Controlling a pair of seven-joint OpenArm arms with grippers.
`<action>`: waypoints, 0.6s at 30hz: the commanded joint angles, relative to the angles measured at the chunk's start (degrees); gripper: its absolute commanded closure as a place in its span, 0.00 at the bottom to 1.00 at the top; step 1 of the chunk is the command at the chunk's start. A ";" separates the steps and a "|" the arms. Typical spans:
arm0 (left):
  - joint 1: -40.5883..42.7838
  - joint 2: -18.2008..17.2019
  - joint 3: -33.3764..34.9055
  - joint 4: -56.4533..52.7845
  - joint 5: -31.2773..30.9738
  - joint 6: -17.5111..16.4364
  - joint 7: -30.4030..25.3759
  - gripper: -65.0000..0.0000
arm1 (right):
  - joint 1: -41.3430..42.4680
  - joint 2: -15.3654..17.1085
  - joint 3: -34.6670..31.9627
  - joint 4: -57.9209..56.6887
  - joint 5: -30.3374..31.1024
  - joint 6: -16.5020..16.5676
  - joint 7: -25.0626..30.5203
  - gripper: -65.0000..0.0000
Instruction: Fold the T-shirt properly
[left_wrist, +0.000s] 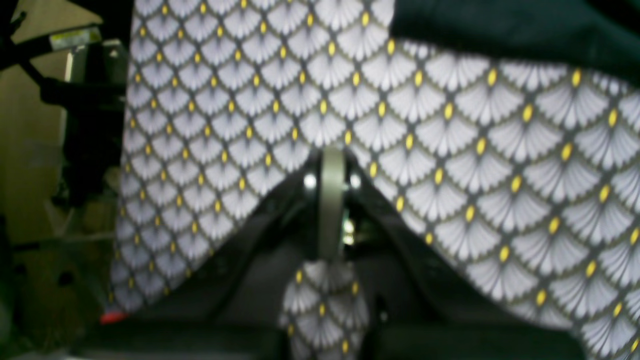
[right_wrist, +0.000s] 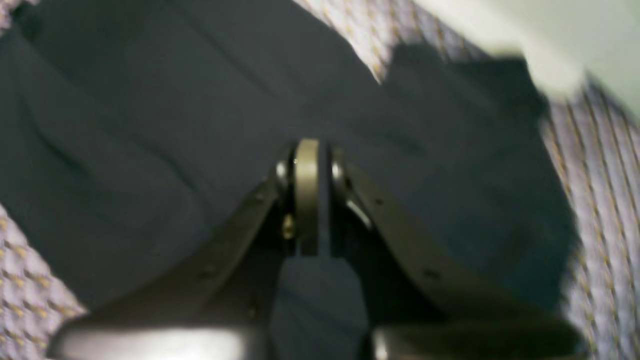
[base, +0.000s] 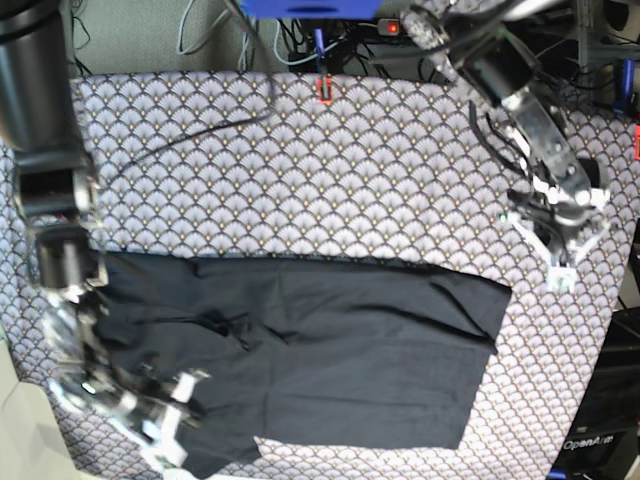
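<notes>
Lying across the near half of the surface is the T-shirt (base: 330, 360), a plain black one spread mostly flat on the fan-patterned tablecloth (base: 330, 170), with a rumpled bunch of folds toward its left part in the base view.

Nearest to the camera, at the shirt's lower left corner, sits the right pincer (base: 165, 432) — it's up above the fabric, and the right wrist view shows its jaws pressed together with dark cloth all around them (right_wrist: 310, 150). Whether it actually has any cloth pinched between the tips, I can't tell; the picture is too blurry there.

Past the shirt's far right corner, well apart from it, the left pincer (base: 560, 268) hangs over bare tablecloth. Its wrist view shows the jaws closed tight with nothing in them (left_wrist: 332, 155), just the fan pattern underneath and a dark strip of shirt along the top right edge.

Farther back, beyond the shirt's far edge, a thin black cable (base: 200, 128) snakes over the tablecloth — and a small red tag (base: 324, 90) sits at the surface's back edge.
</notes>
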 joint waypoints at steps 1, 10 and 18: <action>-0.51 -0.37 0.24 1.83 -0.34 -1.39 -0.98 1.00 | -0.78 1.10 0.90 3.60 0.70 0.14 0.58 0.98; -0.77 -0.11 -0.11 3.24 -0.43 -1.78 -1.24 1.00 | -25.04 10.86 11.10 30.94 0.44 0.14 -5.92 0.97; -6.84 0.33 -0.29 2.44 -0.34 -1.78 -1.07 0.93 | -34.45 13.14 25.78 31.82 0.44 0.14 -7.42 0.78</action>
